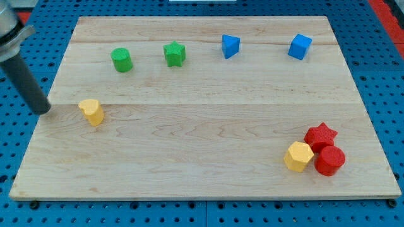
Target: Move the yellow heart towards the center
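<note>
The yellow heart (92, 111) lies near the board's left edge, about halfway down. My tip (44, 111) rests on the board's left edge, a short gap to the left of the yellow heart and not touching it. The dark rod slants up to the view's top left corner.
A green cylinder (122, 60) and a green star (175, 53) sit at the upper left. A blue triangular block (230, 46) and a blue cube (300, 46) sit at the upper right. A yellow hexagon (298, 156), a red star (320, 135) and a red cylinder (330, 160) cluster at the lower right. The wooden board (208, 126) lies on blue pegboard.
</note>
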`<state>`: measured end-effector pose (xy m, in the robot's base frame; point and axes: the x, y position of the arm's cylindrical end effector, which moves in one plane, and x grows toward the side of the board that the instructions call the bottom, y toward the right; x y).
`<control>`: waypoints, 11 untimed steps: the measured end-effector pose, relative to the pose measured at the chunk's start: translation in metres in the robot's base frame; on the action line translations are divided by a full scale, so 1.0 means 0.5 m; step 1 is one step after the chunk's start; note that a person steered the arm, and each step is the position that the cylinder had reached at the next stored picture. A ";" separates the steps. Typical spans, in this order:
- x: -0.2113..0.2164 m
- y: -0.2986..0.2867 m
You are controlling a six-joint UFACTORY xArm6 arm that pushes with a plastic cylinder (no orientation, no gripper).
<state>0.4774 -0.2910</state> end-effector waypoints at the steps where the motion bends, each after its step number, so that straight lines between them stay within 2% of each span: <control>1: 0.014 0.105; 2: -0.035 0.246; 3: -0.041 0.289; 5: -0.041 0.292; 6: -0.049 0.388; 7: -0.046 0.403; 8: -0.043 0.351; 9: -0.051 0.207; 10: -0.106 0.123; 11: -0.142 0.148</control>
